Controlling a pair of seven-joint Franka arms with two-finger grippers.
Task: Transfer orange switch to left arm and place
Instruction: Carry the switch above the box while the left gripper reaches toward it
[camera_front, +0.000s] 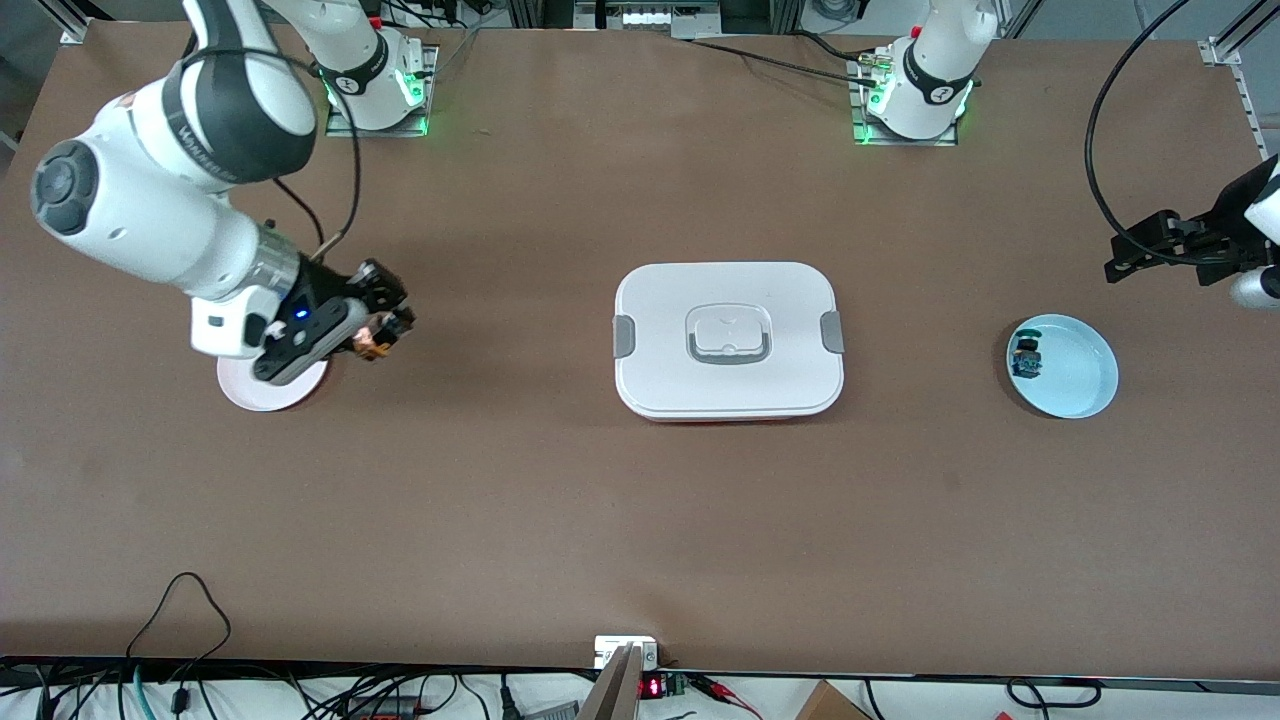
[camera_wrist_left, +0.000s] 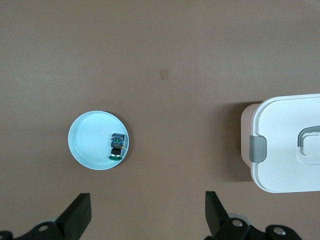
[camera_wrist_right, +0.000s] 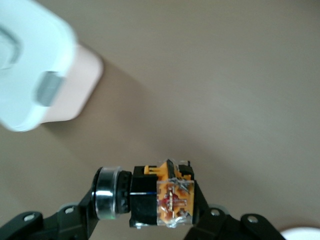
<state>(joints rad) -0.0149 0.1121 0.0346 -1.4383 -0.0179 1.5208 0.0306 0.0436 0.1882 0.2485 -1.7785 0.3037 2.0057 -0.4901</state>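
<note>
The right hand (camera_front: 385, 335) is hanging in the air high above the edge of a pale pink plate (camera_front: 262, 390) at its own end of the table (camera_front: 560, 500), gripping the orange switch (camera_wrist_right: 165, 195) tightly between its fingers. The switch is lying sideways in the grip, its cap pointing off to one side. The box (camera_front: 728, 340) is sitting mid-table, well apart from that hand, toward the left arm's end. The left hand (camera_wrist_left: 147, 220) is waiting with its fingers spread wide, hovering near a light blue plate (camera_front: 1075, 385) that is carrying a blue-green switch (camera_front: 1027, 358).
</note>
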